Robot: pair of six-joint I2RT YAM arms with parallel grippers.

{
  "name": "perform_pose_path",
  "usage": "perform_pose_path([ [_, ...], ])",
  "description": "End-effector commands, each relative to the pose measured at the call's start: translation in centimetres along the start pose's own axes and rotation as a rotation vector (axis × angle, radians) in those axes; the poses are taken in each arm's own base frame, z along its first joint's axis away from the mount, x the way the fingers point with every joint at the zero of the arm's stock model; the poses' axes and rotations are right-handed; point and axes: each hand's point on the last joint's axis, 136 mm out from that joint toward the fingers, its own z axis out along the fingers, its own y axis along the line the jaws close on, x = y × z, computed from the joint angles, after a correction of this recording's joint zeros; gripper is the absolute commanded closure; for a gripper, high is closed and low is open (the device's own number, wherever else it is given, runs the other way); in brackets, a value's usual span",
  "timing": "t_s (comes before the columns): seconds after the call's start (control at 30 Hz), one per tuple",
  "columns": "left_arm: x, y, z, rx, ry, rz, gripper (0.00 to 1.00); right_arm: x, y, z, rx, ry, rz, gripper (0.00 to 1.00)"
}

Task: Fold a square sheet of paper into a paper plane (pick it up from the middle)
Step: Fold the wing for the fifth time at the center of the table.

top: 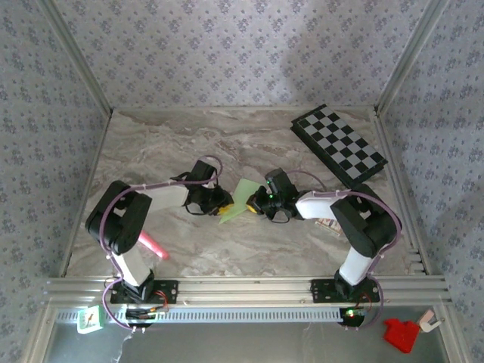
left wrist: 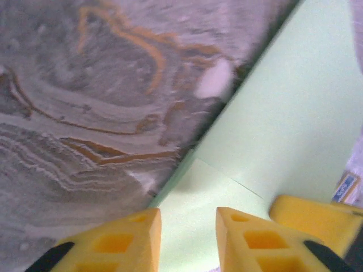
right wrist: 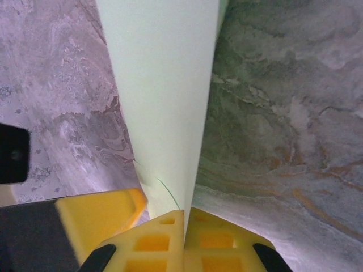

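**Folding under way, dart not yet formed**

The square sheet of paper (top: pixel 240 195) sat near the middle of the tabletop (top: pixel 227 144), between the two arms. The right gripper (right wrist: pixel 185 224) had its jaws pressed together on one edge; in the right wrist view the pale green strip ran up and away from them. The left gripper (left wrist: pixel 187 226) had its jaws spread, with the paper under the gap between them (whether either finger touched it I could not tell).

An overlapping layer with a straight edge showed in the left wrist view, so at least one fold seemed made; a sharp nose showed at the paper's front left end. I judged the task at a middle stage; the centre crease was made, and the wing folds were left to do. The pink marker (top: pixel 153 246) and the chequered board (top: pixel 340 144) lay well apart from the paper.
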Motion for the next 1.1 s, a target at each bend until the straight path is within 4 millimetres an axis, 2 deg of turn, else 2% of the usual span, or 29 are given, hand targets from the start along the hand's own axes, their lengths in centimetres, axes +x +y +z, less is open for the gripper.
perform_pose_path([
  [0.0, -0.3, -2.0, -2.1, 0.024, -0.070, 0.174, 0.62, -0.6, 0.5, -1.2, 0.022, -0.025, -0.034, 0.97],
  [0.17, 0.0, -3.7, -3.3, 0.024, -0.143, 0.429, 0.49, -1.0, 0.2, -2.1, 0.050, -0.029, -0.024, 0.97],
  [0.33, 0.8, -4.4, -3.0, 0.011, -0.183, 0.618, 0.40, -1.6, 0.2, -2.7, 0.064, -0.028, -0.004, 0.97],
  [0.73, 3.2, -5.4, -1.0, -0.084, -0.249, 1.089, 0.41, -2.4, 0.9, -3.5, 0.040, -0.017, 0.039, 0.96],
  [1.07, 4.0, -5.1, 1.4, -0.138, -0.231, 1.293, 0.43, -2.8, 1.4, -3.7, 0.017, -0.003, 0.059, 0.96],
])
